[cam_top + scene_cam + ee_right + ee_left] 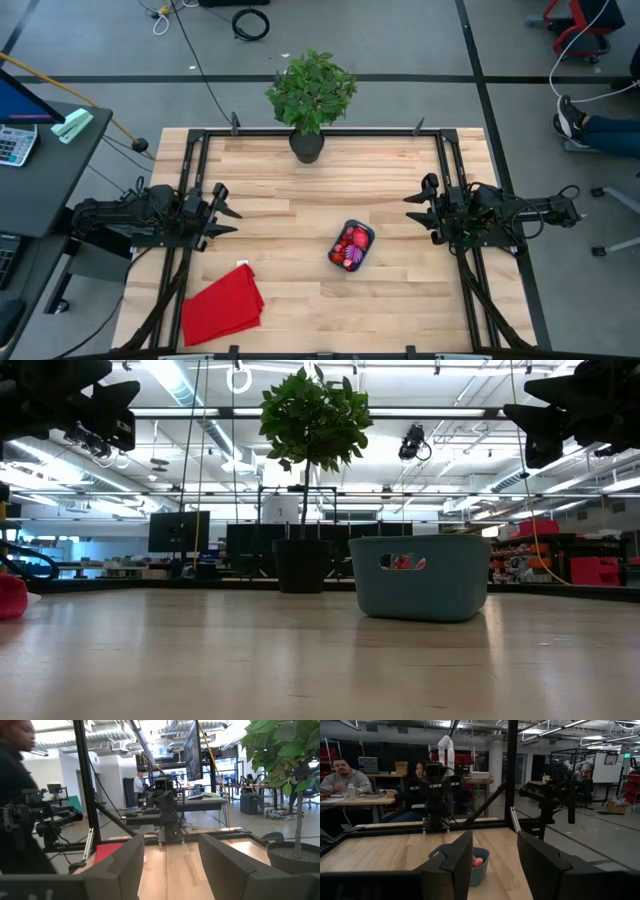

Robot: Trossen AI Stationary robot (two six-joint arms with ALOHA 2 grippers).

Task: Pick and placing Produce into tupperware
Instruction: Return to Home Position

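The teal-blue tupperware (351,246) stands on its base right of the table's middle, filled with red and pink produce (350,244) and a purple-and-white piece at its near end. The low view shows the tupperware's side (420,577) with red fruit behind its handle slot; the left wrist view shows the tub (477,865) with pink fruit inside. My left gripper (226,212) hovers open over the left side of the table, raised. My right gripper (418,210) hovers open over the right side, raised. Both are well away from the tub.
A potted plant (309,100) in a black pot stands at the far edge's middle. A red cloth (222,304) lies near the near-left corner. A black frame rims the table. People sit and walk in the room beyond. Bare wood lies around the tub.
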